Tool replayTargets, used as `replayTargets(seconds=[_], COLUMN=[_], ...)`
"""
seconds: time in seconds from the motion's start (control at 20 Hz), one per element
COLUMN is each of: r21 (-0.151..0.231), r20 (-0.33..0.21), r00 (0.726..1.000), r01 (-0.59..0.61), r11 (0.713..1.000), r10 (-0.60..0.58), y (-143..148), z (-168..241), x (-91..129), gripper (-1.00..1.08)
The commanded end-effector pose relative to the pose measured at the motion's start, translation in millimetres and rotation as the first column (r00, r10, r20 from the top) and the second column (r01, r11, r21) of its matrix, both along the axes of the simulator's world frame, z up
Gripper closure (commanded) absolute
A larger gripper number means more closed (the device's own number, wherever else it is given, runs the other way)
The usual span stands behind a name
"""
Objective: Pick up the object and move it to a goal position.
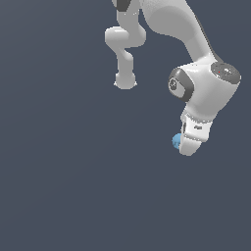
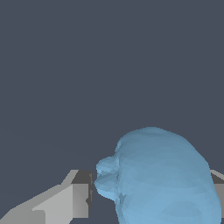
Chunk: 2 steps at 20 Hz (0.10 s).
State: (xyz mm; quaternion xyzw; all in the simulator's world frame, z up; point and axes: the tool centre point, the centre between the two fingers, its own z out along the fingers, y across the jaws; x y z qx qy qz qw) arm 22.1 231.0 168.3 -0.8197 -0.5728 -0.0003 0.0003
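The object (image 1: 176, 141) is a tiny light-blue rounded blob that peeks out at the side of my white gripper (image 1: 187, 147) in the exterior view, mostly hidden behind it. In the wrist view the object (image 2: 162, 179) nearly fills the space between my fingers. One grey finger (image 2: 70, 201) stands just short of its bumpy side, and the other finger (image 2: 217, 186) shows just past its far side. The gripper (image 2: 153, 197) is open around the object. The hand is tilted.
The white arm (image 1: 196, 44) reaches in from the top of the exterior view, with its base (image 1: 125, 81) further back. The ground is a plain dark grey-blue surface (image 1: 73, 186) with nothing else showing on it.
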Motion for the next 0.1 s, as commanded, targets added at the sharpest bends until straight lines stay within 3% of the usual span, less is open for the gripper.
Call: replayTargets(seconds=[0.0,0.05], r21=[0.0,0.0], r20=[0.0,0.0], r00=[1.0,1.0], r01=[0.001,0.001], r11=[1.0,1.0], r10=[-0.001,-0.001], y=[1.9,2.1], z=[1.3,1.3], x=[1.5,1.6], gripper=[1.08,1.08])
